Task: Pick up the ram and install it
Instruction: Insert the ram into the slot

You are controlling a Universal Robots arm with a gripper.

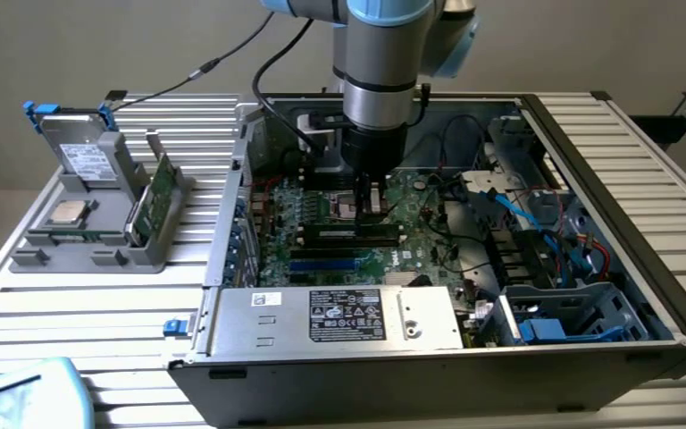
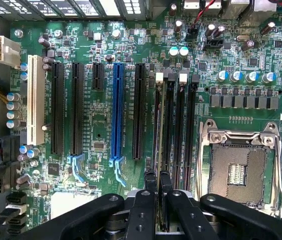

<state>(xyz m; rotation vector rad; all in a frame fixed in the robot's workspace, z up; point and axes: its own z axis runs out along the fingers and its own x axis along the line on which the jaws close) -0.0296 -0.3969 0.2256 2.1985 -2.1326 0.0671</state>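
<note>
**Ram clamped on edge over the memory slots**

The gripper (image 1: pixel 373 201) reaches down from the arm into the open computer case (image 1: pixel 629 223), low over the motherboard (image 1: pixel 319 210). Its two black fingers (image 2: pixel 150 187) stand close together, clamped on the ram (image 2: pixel 158 150). The ram shows edge-on as a thin pale strip running away from the fingertips.

In the wrist view the strip lies in line with the bank of black memory slots (image 2: pixel 179 125), over the slot nearest the expansion connectors. Whether its lower edge touches the slot cannot be told. Just beside the bank on one side is the open processor socket (image 2: pixel 241 170) with its metal frame. On the other side run a black expansion slot (image 2: pixel 139 110), then the blue slot (image 2: pixel 117 110), further black ones and the white slot (image 2: pixel 36 105).

In the exterior view the ram (image 1: pixel 373 213) sits between the fingertips, in the middle of the board. The silver power supply (image 1: pixel 331 317) with its label lies at the near edge of the case. Bundled cables and a blue drive cage (image 1: pixel 557 326) fill the case on the exterior view's right.

Well apart from the case, on the slatted table (image 1: pixel 104 313) at the exterior view's left, stands a grey holder (image 1: pixel 140 255). It carries a hard drive (image 1: pixel 87 156) at its far end, a square silver processor chip (image 1: pixel 69 212), and a green circuit card (image 1: pixel 154 201) standing on edge
</note>
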